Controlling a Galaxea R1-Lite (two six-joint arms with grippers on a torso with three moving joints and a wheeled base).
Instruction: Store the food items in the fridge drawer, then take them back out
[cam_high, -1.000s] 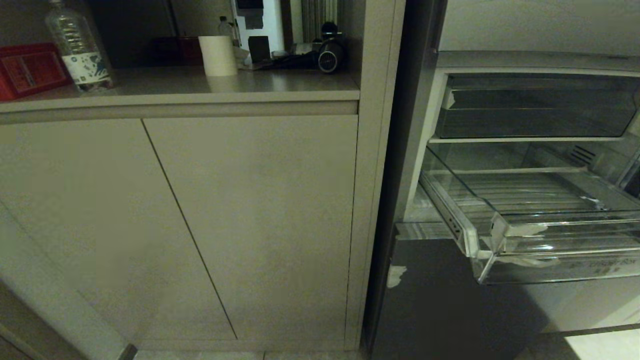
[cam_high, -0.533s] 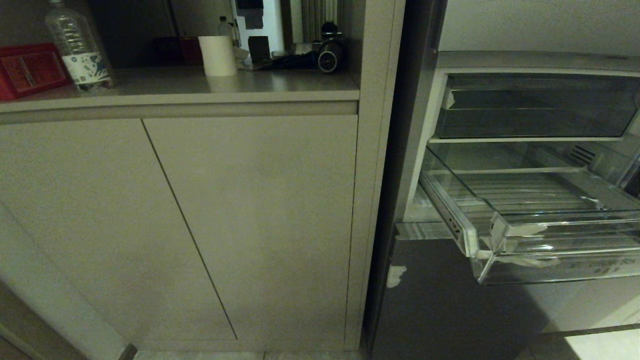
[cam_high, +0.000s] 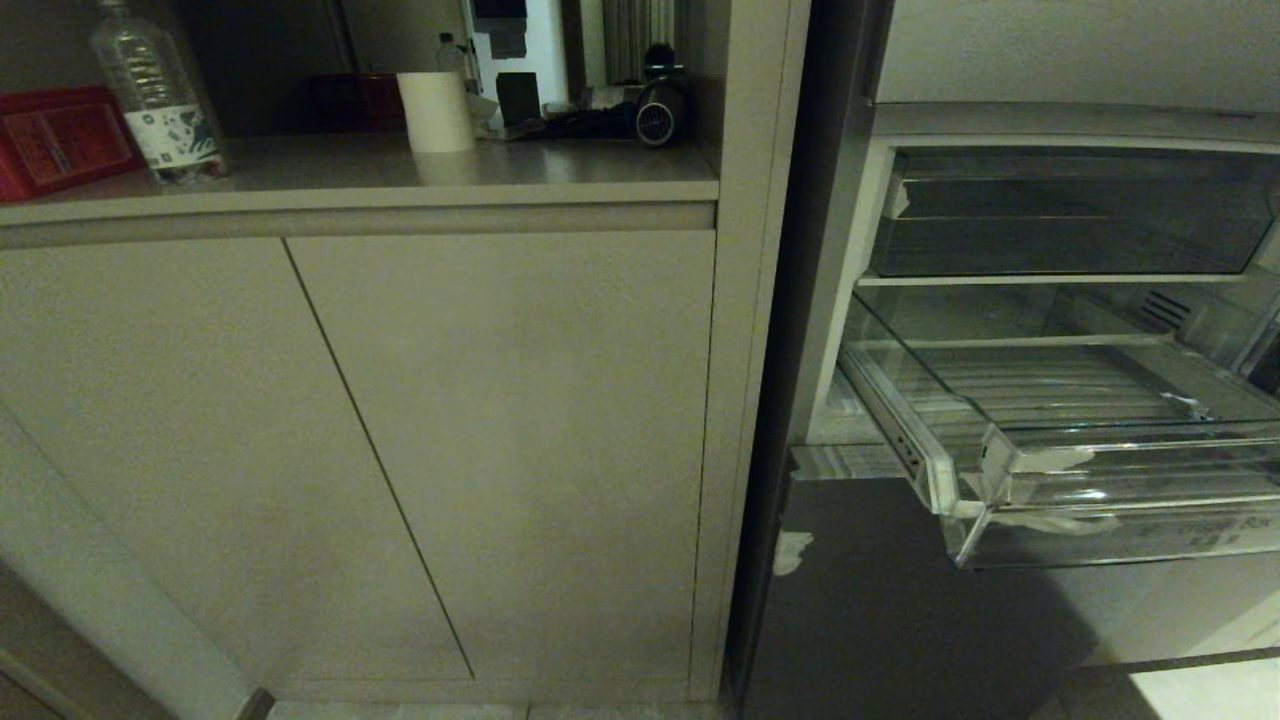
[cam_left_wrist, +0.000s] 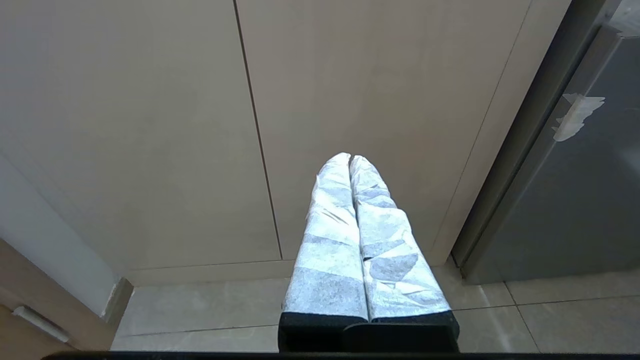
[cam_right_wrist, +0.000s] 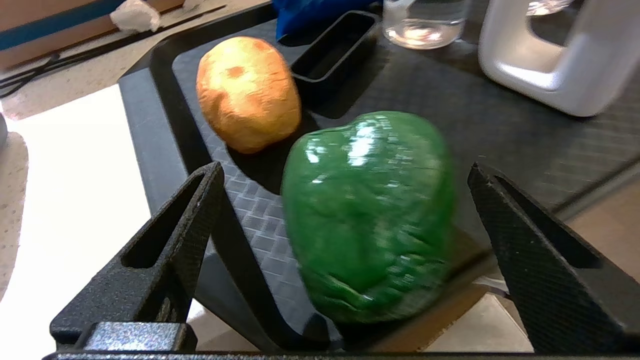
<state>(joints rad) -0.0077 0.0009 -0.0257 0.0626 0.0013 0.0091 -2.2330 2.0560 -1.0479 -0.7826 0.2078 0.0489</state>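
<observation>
In the right wrist view, two food items lie on a black tray (cam_right_wrist: 150, 125): a glossy green pepper (cam_right_wrist: 370, 210) and, just beyond it, an orange-brown round fruit (cam_right_wrist: 247, 92). My right gripper (cam_right_wrist: 345, 167) is open, its black fingers standing either side of the pepper without touching it. The fridge drawer (cam_high: 1150, 535), clear with a ribbed floor and white tape on its corner, is pulled out and empty at the right of the head view. My left gripper (cam_left_wrist: 350, 157), wrapped in white tape, is shut and parked low before the cabinet doors. Neither arm shows in the head view.
A small black box (cam_right_wrist: 335, 47), a glass (cam_right_wrist: 425, 25) and a white handled container (cam_right_wrist: 565, 55) share the tray. A darker bin (cam_high: 1070, 215) sits above the drawer. On the counter (cam_high: 400, 170) stand a bottle (cam_high: 155, 95) and a paper roll (cam_high: 435, 110).
</observation>
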